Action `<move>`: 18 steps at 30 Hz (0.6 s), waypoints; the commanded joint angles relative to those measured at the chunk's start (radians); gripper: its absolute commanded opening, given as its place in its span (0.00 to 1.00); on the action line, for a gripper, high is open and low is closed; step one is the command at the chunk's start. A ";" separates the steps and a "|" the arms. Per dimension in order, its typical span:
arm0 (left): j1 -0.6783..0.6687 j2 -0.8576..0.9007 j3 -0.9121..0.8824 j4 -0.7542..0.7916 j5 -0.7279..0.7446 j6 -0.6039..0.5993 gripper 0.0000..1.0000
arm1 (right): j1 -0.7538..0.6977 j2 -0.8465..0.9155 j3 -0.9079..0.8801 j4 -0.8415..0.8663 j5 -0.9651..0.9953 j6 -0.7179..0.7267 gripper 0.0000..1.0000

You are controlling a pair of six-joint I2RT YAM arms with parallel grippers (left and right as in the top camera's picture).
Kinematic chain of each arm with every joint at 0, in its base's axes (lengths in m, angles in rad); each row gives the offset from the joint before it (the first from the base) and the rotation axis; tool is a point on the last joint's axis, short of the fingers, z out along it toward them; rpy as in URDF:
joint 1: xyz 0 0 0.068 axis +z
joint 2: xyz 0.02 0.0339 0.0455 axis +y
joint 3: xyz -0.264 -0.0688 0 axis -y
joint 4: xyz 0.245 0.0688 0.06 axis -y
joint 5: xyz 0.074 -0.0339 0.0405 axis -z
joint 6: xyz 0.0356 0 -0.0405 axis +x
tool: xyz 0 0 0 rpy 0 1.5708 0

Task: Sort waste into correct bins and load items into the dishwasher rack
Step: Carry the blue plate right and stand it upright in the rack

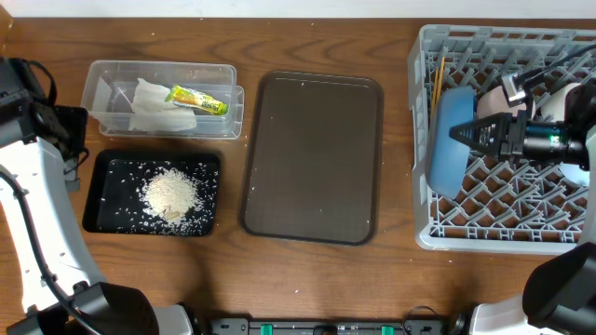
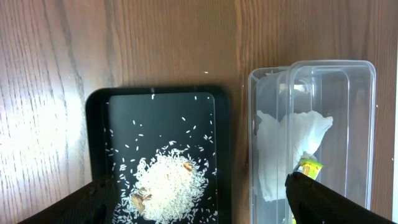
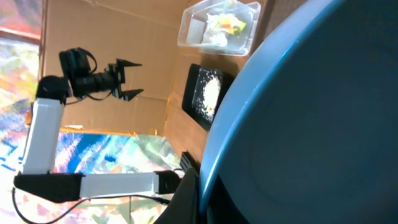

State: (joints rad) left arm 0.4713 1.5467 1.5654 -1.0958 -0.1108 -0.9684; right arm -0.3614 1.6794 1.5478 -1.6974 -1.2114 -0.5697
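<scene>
Your rice [image 1: 172, 195] lies on the black tray, napkin [image 1: 149, 107] and wrapper [image 1: 197, 100] in the clear container; right gripper [image 1: 463, 133] clamps the plate [image 1: 450, 163] in the rack [image 1: 484, 237] at frame right, left gripper [image 3: 135, 78] gapes wide.

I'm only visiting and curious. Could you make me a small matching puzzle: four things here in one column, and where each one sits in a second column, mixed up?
Things
1. white rice-like crumbs
2. crumpled white paper napkin
3. blue round plate
4. brown serving tray

Places
A. grey plastic lattice rack
B. wooden table top
C. shallow black rectangular tray
D. clear rectangular plastic container

Pairs: 1-C, 2-D, 3-A, 4-B
</scene>
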 commanded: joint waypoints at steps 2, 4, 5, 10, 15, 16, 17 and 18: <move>0.004 0.004 0.003 -0.003 -0.005 0.002 0.89 | -0.006 -0.005 -0.045 -0.001 0.006 -0.065 0.01; 0.004 0.004 0.003 -0.003 -0.005 0.002 0.89 | -0.006 -0.005 -0.063 0.001 0.006 -0.082 0.01; 0.004 0.004 0.003 -0.003 -0.005 0.002 0.89 | -0.006 -0.005 -0.072 0.003 0.006 -0.088 0.01; 0.004 0.004 0.003 -0.003 -0.005 0.002 0.89 | -0.006 -0.005 -0.089 0.011 0.034 -0.109 0.01; 0.004 0.004 0.003 -0.003 -0.005 0.002 0.89 | -0.019 -0.005 -0.089 0.014 0.031 -0.109 0.02; 0.004 0.004 0.003 -0.003 -0.005 0.002 0.89 | -0.022 -0.005 -0.088 0.013 0.025 -0.109 0.02; 0.004 0.004 0.003 -0.003 -0.005 0.002 0.89 | -0.026 -0.005 -0.089 0.013 0.013 -0.109 0.01; 0.004 0.004 0.003 -0.003 -0.005 0.002 0.89 | -0.026 -0.005 -0.089 0.007 -0.005 -0.109 0.01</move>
State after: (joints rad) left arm 0.4709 1.5467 1.5654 -1.0958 -0.1104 -0.9684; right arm -0.3656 1.6779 1.4761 -1.6897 -1.2030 -0.6598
